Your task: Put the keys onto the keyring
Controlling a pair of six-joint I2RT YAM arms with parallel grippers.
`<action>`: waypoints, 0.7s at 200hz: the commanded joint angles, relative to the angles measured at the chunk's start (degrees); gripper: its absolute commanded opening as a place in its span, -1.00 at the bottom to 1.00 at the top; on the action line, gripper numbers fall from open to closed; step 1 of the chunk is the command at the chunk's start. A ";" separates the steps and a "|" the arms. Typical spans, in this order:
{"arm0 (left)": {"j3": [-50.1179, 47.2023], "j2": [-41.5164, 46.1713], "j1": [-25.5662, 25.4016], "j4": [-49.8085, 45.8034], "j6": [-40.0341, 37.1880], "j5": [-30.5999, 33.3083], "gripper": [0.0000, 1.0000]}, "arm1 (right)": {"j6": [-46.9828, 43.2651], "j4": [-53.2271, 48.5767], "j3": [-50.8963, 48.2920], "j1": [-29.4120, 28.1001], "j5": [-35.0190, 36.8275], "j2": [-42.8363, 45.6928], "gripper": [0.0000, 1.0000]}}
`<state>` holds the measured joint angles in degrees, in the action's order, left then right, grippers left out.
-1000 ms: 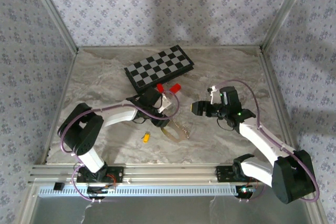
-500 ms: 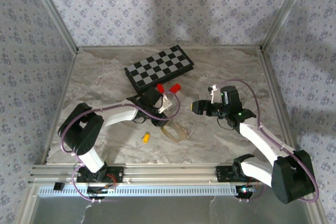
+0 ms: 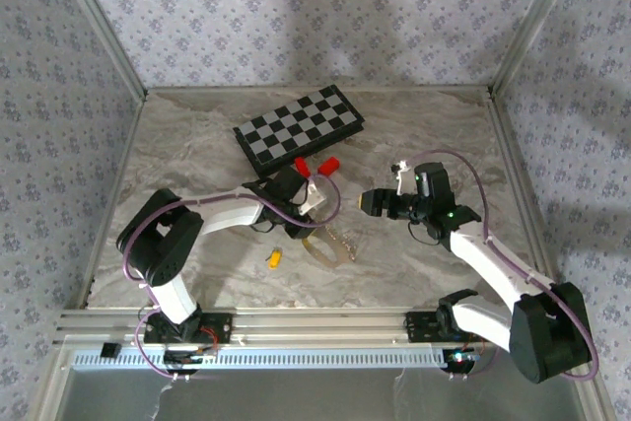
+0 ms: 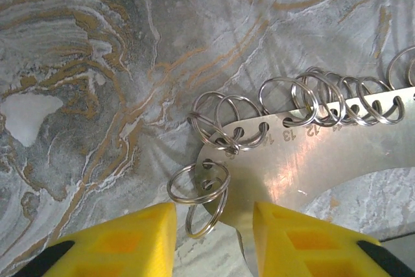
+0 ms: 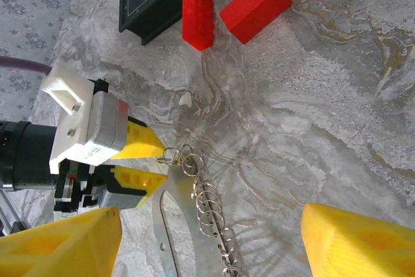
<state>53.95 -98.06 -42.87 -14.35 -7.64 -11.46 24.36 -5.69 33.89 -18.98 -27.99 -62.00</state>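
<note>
Keyring [image 3: 335,248], long axis seemingly diagonal, at left claw [image 3: 306,233].

walls [image 3: 296,7] — floral grey wallpaper | table [image 3: 187,145] — marbled grey-beige | frame [image 3: 102,22] aluminium

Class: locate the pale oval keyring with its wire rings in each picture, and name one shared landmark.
Top external: the pale beige oval keyring lies lower centre.
Left wrist: right half, wire rings along its top.
Right wrist: bottom centre.
Shared landmark: the yellow-fingered left tool at its end.
</note>
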 commanded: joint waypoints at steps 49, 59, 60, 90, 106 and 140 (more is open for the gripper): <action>0.75 -0.90 -0.61 1.09 -1.68 -0.84 -0.52 | -2.43 -4.03 2.48 1.14 -0.13 2.80 0.50; 0.59 -0.90 -0.58 1.20 -1.73 -0.84 -0.55 | -2.80 -4.81 2.79 1.35 0.00 3.17 0.50; 0.61 -0.90 -0.65 1.18 -1.79 -0.84 -0.56 | -2.81 -4.92 2.86 1.38 0.02 3.18 0.50; 0.88 -1.08 -0.78 0.57 -2.16 -1.00 -0.66 | -3.92 -7.31 3.59 2.72 -0.08 4.80 0.50; 0.88 -1.08 -1.03 0.46 -2.38 -1.15 -0.72 | -4.53 -8.59 4.03 3.59 -0.14 5.68 0.50; 0.80 -1.44 -1.24 0.40 -2.52 -1.10 -0.87 | -5.34 -10.53 5.15 5.00 -0.22 7.54 0.50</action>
<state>53.95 -98.70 -43.57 -13.45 -9.06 -11.51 20.91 -12.97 36.75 -14.87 -27.90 -56.25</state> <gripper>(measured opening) 0.096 0.749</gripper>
